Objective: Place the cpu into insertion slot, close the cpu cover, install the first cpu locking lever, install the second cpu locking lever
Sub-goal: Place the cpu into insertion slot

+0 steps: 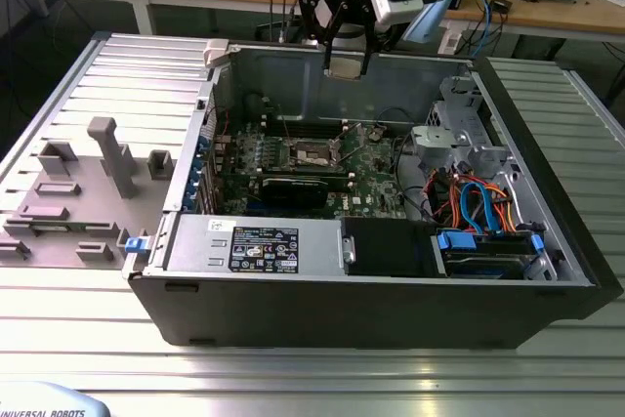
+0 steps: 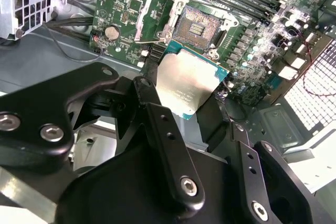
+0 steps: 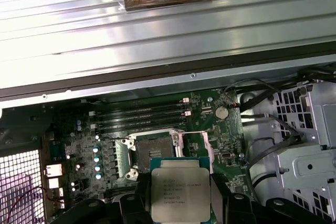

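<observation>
Gripper clamped on cpu, hovering above insertion slot — cpu cover open.

You have the chip pinched at two opposite edges by the gripper. It is a flat square with a silver-grey metal top and a thin green border, and that top faces both wrist cameras. In the exterior view it hangs pale and small, well above the board and apart from it. Your socket sits bare on the green board, a square with a dark, finely dotted centre and a silver rim. The cover, a silver frame with a large square cut-out, is swung open and stands just beside the socket.
</observation>
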### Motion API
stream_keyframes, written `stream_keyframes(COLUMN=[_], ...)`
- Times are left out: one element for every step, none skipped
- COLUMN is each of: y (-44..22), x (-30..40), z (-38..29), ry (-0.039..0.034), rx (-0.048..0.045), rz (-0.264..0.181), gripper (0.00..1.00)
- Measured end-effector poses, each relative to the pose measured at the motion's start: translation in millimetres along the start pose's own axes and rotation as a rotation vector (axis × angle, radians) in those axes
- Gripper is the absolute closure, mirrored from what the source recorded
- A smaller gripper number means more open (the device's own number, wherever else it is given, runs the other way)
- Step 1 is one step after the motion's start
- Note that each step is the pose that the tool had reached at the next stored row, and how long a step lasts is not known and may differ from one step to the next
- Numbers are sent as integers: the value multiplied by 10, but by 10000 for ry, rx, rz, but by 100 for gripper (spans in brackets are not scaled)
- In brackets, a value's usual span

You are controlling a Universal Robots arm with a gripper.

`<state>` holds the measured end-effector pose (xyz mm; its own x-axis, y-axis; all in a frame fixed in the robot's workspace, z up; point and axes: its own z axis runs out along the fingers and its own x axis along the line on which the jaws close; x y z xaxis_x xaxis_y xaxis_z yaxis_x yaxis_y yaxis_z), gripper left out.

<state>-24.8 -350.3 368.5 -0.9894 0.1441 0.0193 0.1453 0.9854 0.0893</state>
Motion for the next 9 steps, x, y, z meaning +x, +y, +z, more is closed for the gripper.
stream_keyframes(y=[0,0,0,0,0,0,0,0,0], x=[0,0,0,0,0,0,0,0,0], z=[0,0,0,0,0,0,0,0,0], ry=[-1,-1,-2,-3,-4,-4,-5,-5,-5], rx=[0,0,0,-1,-1,-1,-1,0,-1], rz=[8,17,23,36,40,47,50,52,57], gripper=[46,46,46,46,46,46,46,46,46])
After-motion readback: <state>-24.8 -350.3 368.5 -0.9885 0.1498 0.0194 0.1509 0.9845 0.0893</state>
